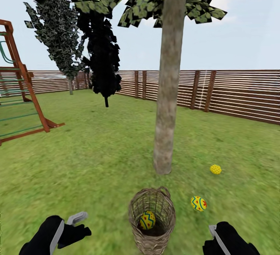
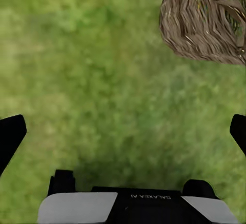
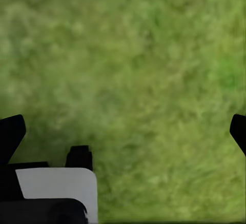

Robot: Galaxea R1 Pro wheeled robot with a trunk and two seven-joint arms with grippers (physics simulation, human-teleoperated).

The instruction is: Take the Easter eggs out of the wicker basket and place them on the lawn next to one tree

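The wicker basket [image 1: 152,220] stands upright on the lawn [image 1: 89,161], directly in front of the tree [image 1: 168,91] and near its base. It is brown, open-weave and rounded, with a small looped handle at its far rim. One Easter egg [image 1: 147,220] lies inside it: bright yellow with blue zigzag bands and red marks. A second egg [image 1: 198,203], same pattern, rests on the grass just to the right of the basket. A third egg [image 1: 215,169], yellow with small dark dots, lies on the grass farther back, to the right of the trunk and near it. The trunk is thick, straight and pale grey-brown, under a canopy of blocky green leaves.

The left gripper [image 1: 74,226] hangs low over the grass to the left of the basket, apart from it; in the left wrist view its fingers [image 2: 10,137] stand wide with nothing between them, the basket [image 2: 202,21] ahead. The right gripper [image 1: 214,235] sits to the right of the basket; its fingers [image 3: 10,134] are likewise spread wide over bare grass, empty.

Behind stand a brown slat fence [image 1: 233,91], a wooden playset [image 1: 19,99], a small all-black tree [image 1: 103,60] and a narrow dark-green tree [image 1: 60,41].
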